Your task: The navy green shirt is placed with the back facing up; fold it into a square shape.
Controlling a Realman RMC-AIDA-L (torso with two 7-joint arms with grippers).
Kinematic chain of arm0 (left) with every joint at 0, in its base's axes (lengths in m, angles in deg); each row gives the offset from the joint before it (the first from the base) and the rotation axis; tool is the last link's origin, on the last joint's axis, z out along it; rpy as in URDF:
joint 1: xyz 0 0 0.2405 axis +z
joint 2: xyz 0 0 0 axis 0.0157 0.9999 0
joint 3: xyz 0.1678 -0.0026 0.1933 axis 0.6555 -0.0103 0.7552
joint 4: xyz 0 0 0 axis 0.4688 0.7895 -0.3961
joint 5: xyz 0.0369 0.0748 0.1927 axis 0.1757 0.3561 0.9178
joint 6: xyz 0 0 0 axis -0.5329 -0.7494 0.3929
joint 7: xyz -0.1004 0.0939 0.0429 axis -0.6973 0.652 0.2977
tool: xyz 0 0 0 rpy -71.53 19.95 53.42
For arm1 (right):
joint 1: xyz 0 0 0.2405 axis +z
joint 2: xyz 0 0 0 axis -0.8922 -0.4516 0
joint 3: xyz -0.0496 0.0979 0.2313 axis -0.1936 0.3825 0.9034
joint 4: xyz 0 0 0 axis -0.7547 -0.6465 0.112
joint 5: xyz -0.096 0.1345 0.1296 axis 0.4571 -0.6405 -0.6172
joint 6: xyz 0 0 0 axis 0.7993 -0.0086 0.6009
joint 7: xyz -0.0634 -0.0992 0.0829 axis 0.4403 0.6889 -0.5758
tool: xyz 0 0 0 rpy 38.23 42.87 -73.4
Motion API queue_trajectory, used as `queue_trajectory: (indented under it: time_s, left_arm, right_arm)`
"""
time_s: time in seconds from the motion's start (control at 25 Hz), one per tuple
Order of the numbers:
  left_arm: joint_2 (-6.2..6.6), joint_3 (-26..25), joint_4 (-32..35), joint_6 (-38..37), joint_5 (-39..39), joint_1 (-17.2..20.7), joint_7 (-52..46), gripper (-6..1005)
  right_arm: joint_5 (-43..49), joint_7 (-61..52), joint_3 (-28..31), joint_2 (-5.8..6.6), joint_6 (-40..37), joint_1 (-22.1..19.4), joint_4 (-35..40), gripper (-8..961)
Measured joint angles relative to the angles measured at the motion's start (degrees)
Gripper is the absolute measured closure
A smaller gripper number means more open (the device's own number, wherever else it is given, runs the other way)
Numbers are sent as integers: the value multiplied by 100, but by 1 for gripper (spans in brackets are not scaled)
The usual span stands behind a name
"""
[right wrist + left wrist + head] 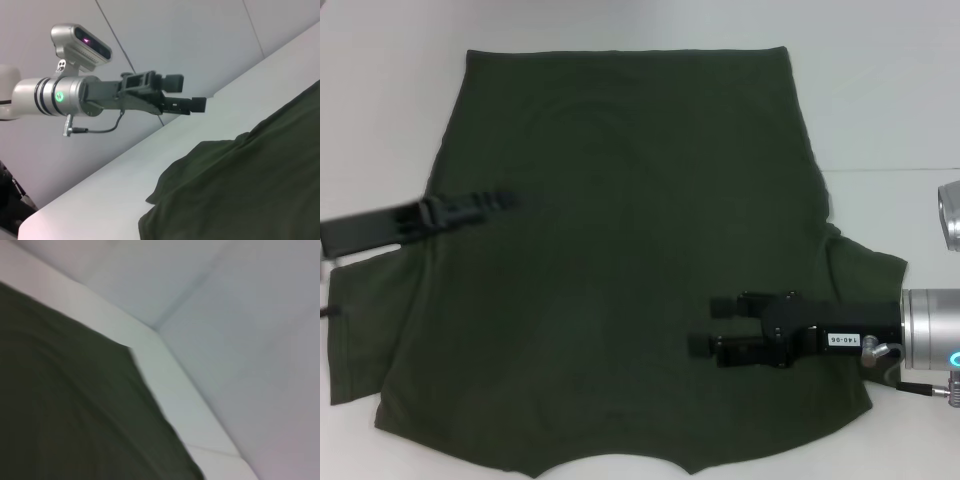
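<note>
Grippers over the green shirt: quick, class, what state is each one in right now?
Left gripper: open, empty, over the shirt.
Right gripper: open, empty, over the shirt.

A plain white table (380,90) fills the head view. In the left wrist view its pale edge (170,385) runs diagonally, and beyond it stands a light grey wall (240,305) with faint panel seams. The same grey seamed wall (200,40) rises behind the table (100,195) in the right wrist view.

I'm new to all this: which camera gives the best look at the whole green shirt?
The head view: the navy green shirt lies spread out almost entirely in frame. The wrist views catch only an edge and part of the cloth.
</note>
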Motion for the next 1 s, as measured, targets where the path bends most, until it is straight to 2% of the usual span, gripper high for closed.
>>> queue_trajectory:
  time_s: [0.16,0.52,0.72,1.0]
  left_arm:
    - [85,-170,291,278,103,139,-714,78]
    - [160,-1137,534,546,636,586,-1501,81]
    - [167,-1507,555,802,1010,784,-1639,83]
    - [105,-1596,469,1216,1126,963,-1730,86]
  right_arm:
    - [-1,-48,40,30,0,-2,0,15]
    - [-1,-78,111,85,-47,-3,0,16]
    - [1,-83,111,109,-44,9,0,17]
    - [34,-83,102,112,-10,22,0,18]
